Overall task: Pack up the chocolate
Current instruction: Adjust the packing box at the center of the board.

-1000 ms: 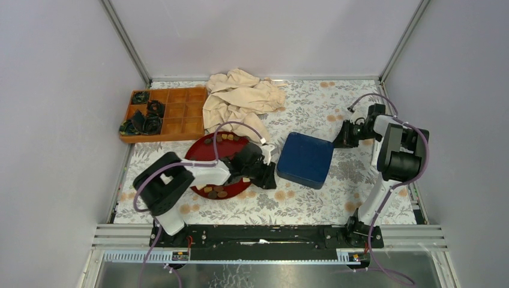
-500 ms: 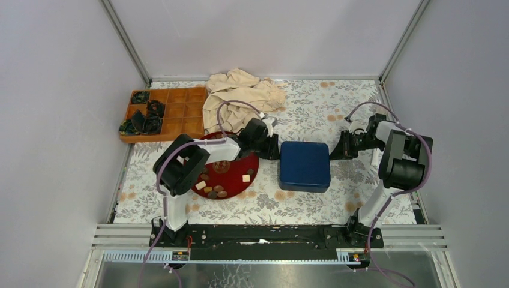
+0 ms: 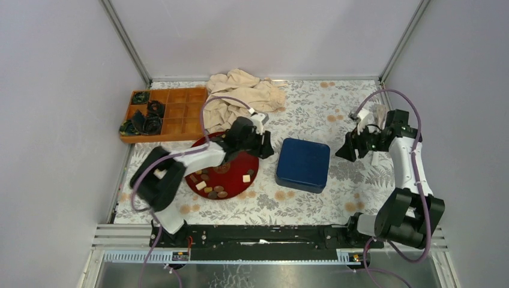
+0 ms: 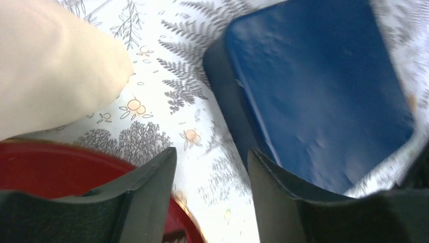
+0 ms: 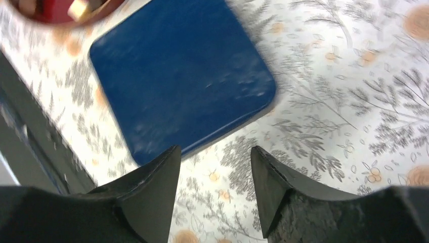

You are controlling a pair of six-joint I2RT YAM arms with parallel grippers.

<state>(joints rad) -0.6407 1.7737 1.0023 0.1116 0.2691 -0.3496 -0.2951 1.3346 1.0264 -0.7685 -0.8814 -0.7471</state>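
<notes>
Left of the blue box [image 3: 303, 163]: left arm [image 3: 201, 157], white shells, black joints, looped purple cable [image 3: 204, 114]. Right of the box: right arm [image 3: 407, 162], the same. On left gripper [image 4: 211, 157] and right gripper [image 5: 215, 152]: matte black tapered fingers [image 4: 152, 192].

The table [image 3: 336, 108], covered in a pale floral print, carries a blue box [image 3: 302, 164] with rounded corners. The box lies between the left gripper [image 3: 264, 144] and the right gripper [image 3: 343, 150], just ahead of each and touching neither. A red plate [image 3: 235, 170] sits under and behind the left gripper. A crumpled beige cloth [image 3: 240, 93] lies near that gripper on its far side, close by the plate's rim. An orange compartment tray [image 3: 180, 111] rests well apart from it, past the plate in the table's far left corner.
</notes>
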